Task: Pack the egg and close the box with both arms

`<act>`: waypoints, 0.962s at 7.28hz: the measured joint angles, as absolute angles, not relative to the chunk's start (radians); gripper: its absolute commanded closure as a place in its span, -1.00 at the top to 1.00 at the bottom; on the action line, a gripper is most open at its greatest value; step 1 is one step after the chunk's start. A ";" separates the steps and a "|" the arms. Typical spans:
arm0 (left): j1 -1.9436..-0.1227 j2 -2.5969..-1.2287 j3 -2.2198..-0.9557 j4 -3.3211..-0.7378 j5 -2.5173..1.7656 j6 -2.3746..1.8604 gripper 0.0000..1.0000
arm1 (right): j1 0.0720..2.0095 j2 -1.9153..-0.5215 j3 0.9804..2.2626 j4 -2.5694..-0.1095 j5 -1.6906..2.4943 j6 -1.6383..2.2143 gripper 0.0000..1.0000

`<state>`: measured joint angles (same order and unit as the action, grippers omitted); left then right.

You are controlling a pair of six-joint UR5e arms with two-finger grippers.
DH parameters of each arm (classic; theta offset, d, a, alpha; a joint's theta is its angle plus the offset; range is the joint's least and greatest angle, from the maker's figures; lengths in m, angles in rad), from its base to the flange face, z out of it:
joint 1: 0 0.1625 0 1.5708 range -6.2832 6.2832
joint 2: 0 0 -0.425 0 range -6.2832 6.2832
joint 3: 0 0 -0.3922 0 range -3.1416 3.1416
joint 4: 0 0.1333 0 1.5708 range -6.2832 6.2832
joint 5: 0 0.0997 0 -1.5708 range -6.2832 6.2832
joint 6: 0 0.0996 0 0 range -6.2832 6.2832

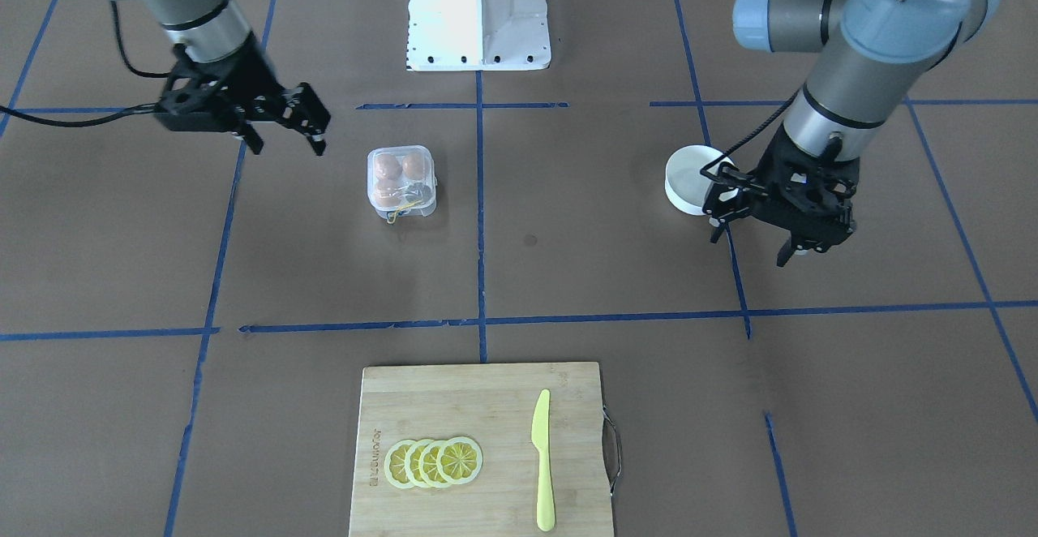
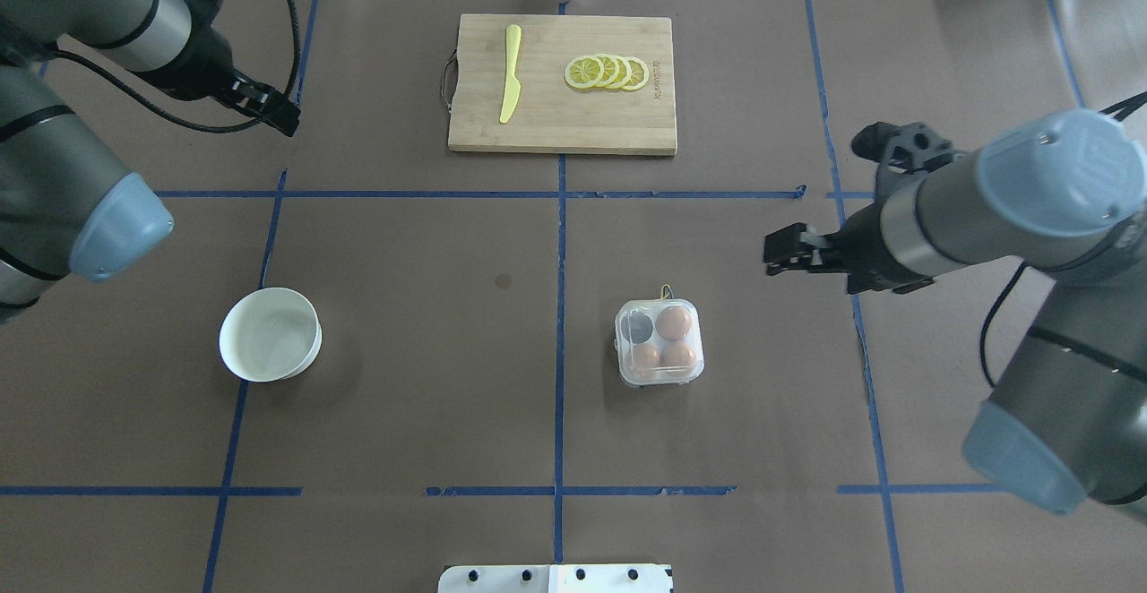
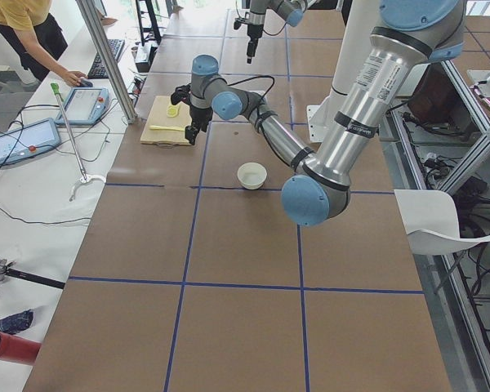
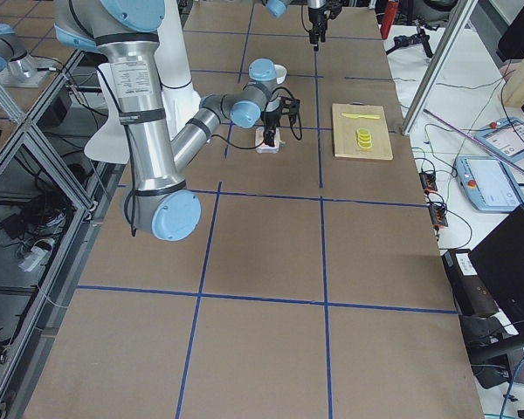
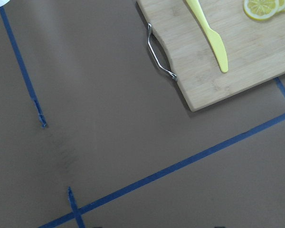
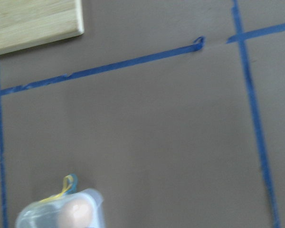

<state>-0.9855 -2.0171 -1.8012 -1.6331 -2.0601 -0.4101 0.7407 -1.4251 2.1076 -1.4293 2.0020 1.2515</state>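
Brown paper table (image 1: 568, 277), blue tape grid, and here's the count: one clear box (image 2: 623, 349), three smooth brown eggs (image 2: 674, 322) in its four cups, lid looking shut, yellow band at one edge. It sits on the robot's right. Right gripper (image 1: 289, 148) hovers near, fingers spread; left gripper (image 1: 748, 251) well apart, spread too. One bowl (image 2: 269, 333), one board (image 1: 454, 407).
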 measured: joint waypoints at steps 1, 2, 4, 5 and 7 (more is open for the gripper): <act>-1.032 -1.977 -1.799 -1.633 -2.061 -0.332 1.00 | 0.849 -1.492 2.088 -1.429 2.061 1.106 1.00; -1.086 -1.938 -1.789 -1.634 -2.067 -0.243 1.00 | 0.976 -1.532 2.040 -1.430 2.140 0.950 1.00; -1.234 -1.859 -1.746 -1.635 -2.170 -0.053 1.00 | 1.256 -1.554 1.868 -1.446 2.291 0.556 1.00; -1.319 -1.825 -1.717 -1.631 -2.238 0.050 1.00 | 1.366 -1.554 1.809 -1.480 2.319 0.396 1.00; -1.469 -1.794 -1.628 -1.626 -2.286 0.203 1.00 | 1.531 -1.556 1.772 -1.639 2.330 0.111 1.00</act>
